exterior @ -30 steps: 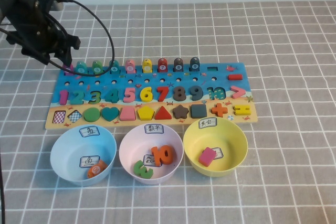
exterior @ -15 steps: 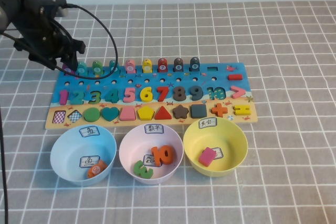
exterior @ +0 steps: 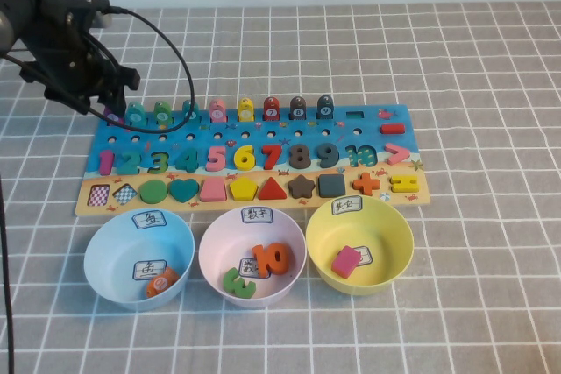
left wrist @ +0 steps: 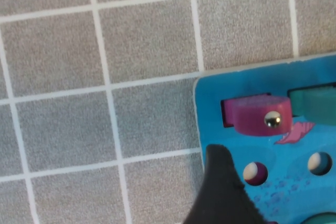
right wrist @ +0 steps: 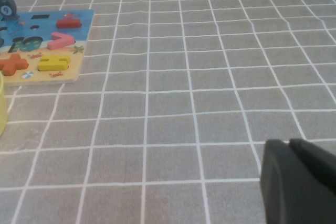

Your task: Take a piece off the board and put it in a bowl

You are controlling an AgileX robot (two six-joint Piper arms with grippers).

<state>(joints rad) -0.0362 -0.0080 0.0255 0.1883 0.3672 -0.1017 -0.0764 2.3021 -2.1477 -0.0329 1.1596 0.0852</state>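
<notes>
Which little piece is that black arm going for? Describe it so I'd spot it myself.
Find the long wooden board behind the three bowls and follow its blue upper part to the far left corner, where the left gripper hovers open. The piece sits in the end slot there. It is magenta-pink, while its neighbour in the row is teal.

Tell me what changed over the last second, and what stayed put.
The left arm shifted slightly down and to the right, so the left pincer now hovers open over the board's far left corner, above the magenta piece. Nothing was gripped or released; the piece sits in its slot. The blue bowl and other pieces stayed put. The right pincer is parked off to the right.
</notes>
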